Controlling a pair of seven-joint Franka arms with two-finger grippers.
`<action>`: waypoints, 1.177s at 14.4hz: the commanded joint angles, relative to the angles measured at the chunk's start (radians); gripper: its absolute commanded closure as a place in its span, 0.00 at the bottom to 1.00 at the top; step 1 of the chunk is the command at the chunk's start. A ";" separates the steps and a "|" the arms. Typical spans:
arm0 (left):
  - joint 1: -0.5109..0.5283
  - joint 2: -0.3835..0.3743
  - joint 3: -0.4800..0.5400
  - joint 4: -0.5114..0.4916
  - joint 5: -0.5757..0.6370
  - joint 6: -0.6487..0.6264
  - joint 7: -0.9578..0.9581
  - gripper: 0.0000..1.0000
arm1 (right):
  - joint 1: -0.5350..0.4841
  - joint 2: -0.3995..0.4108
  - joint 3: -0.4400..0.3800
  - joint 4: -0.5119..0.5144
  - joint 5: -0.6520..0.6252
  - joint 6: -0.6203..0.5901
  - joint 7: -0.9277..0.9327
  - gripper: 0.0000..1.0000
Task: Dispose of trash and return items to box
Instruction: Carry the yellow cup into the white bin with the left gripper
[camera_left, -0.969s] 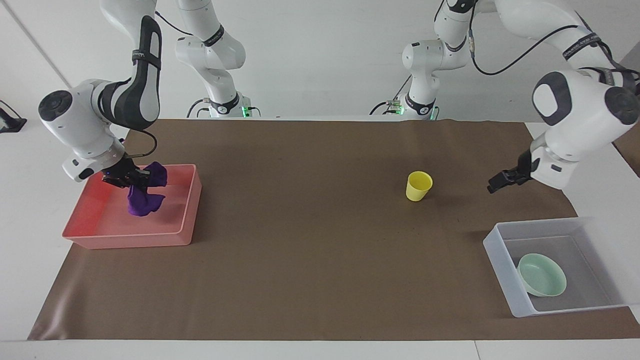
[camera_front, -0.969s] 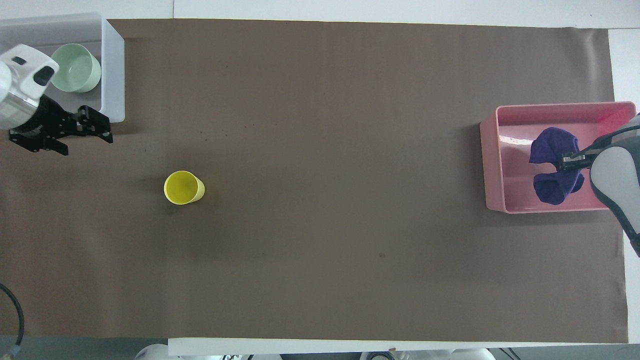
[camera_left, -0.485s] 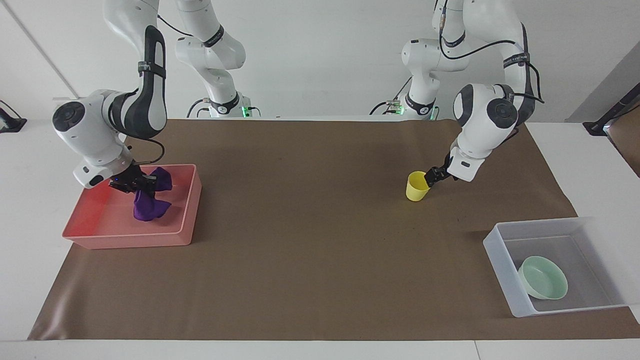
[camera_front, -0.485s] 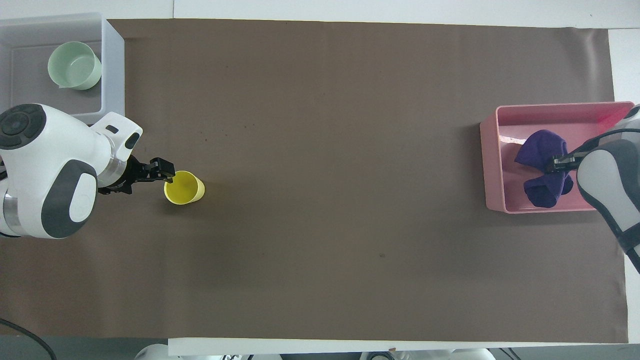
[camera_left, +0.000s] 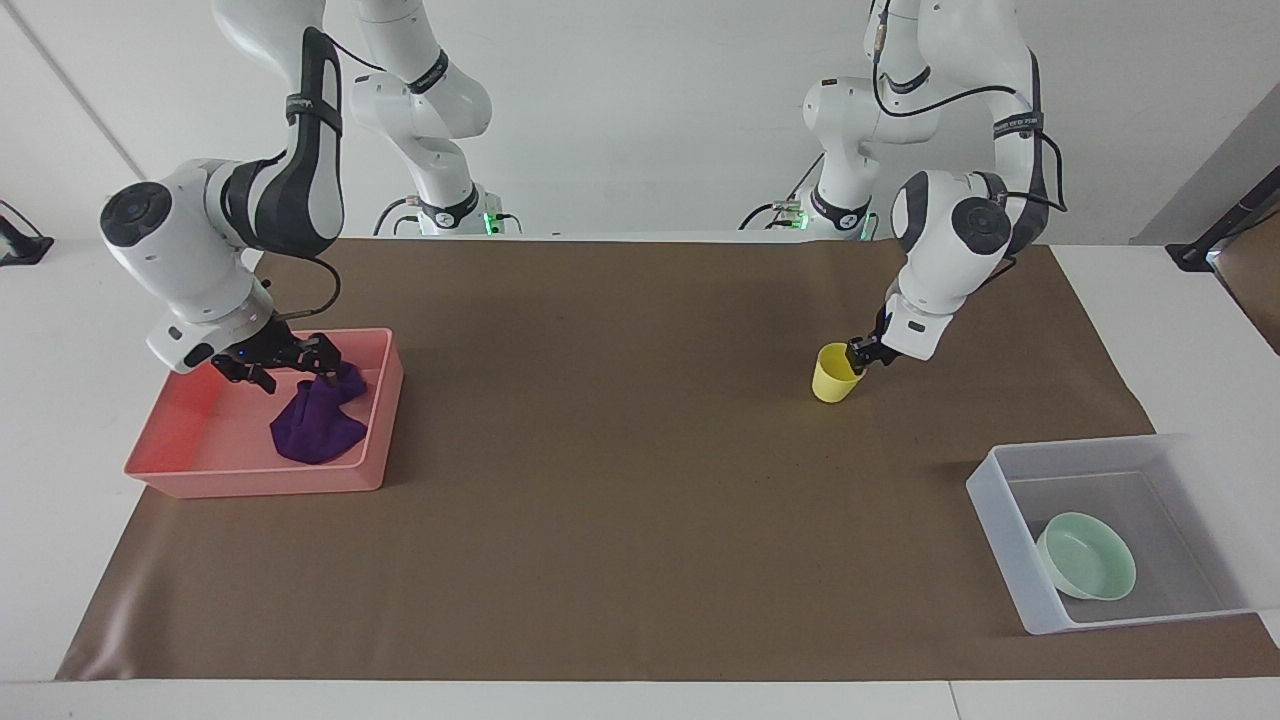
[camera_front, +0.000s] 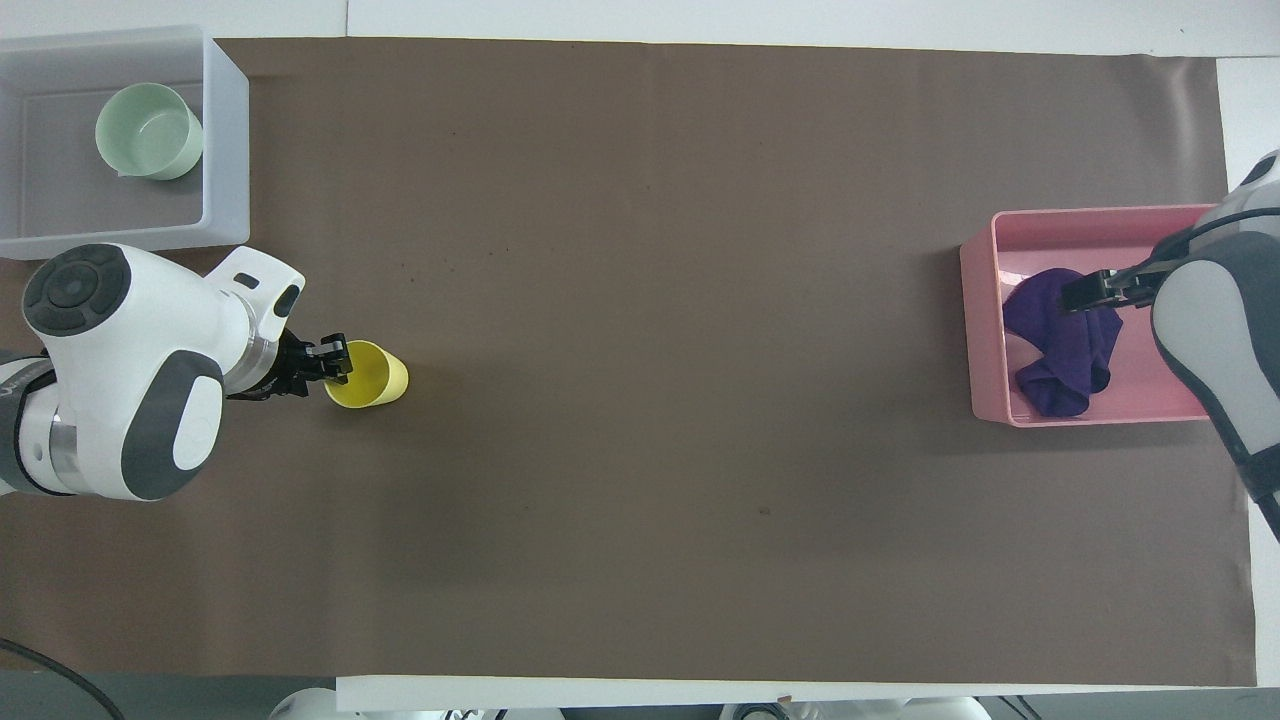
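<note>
The purple cloth (camera_left: 318, 425) lies crumpled in the pink tray (camera_left: 200, 465). The yellow cup (camera_left: 835, 372) stands upright on the counter. The green bowl (camera_left: 1086, 555) sits inside the clear box (camera_left: 1005, 528).

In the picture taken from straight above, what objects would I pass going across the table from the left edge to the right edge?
Grey-white box holding the mint-green bowl → left claw at the rim of the yellow cup → bare brown mat → pink tray → purple cloth lying in it, with the right claw over it.
</note>
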 joint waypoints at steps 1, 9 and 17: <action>-0.047 -0.015 0.014 -0.024 0.000 0.045 -0.078 0.98 | 0.081 -0.011 0.005 0.084 0.001 -0.109 0.105 0.09; 0.121 0.247 0.032 0.676 0.003 -0.325 -0.183 1.00 | 0.163 -0.025 0.005 0.391 0.001 -0.513 0.171 0.08; 0.415 0.528 0.031 0.820 -0.036 0.059 0.063 1.00 | 0.163 -0.067 0.005 0.380 0.004 -0.542 0.168 0.01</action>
